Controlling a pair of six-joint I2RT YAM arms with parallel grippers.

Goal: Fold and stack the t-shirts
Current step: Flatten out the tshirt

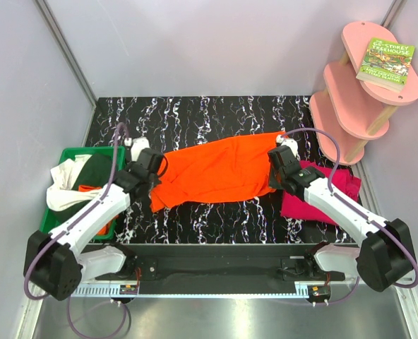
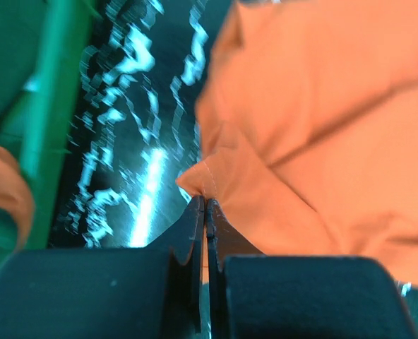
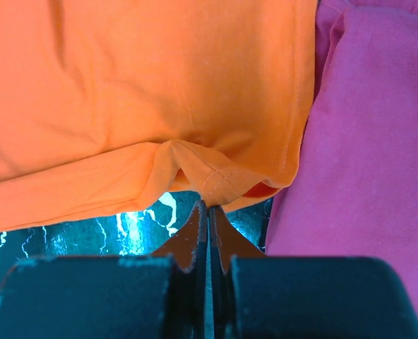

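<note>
Pinching one end each of the orange t-shirt (image 1: 216,173), the two grippers are holding it spread across the middle of the black marbled table (image 1: 195,113). The left gripper (image 2: 204,206) is pressing its fingers together on a folded corner at the left end of the shirt, near the green bin (image 1: 71,152). The right gripper (image 3: 207,210) is pressing its fingers together on the stitched hem at the right end, where the cloth is rising into a small peak. The shirt's held edge is stretched above the table between them. A pink t-shirt (image 1: 301,208) is lying flat under the right arm, and its edge is touching the right end of the orange one. In the bin, a white t-shirt (image 1: 62,187), a dark green t-shirt (image 1: 92,169) and a piece of orange cloth (image 1: 89,188) are lying in a heap, with the white one spilling over the rim. A pink shelf (image 1: 357,99) is standing at the far right corner, carrying a book (image 1: 385,63) on top.
</note>
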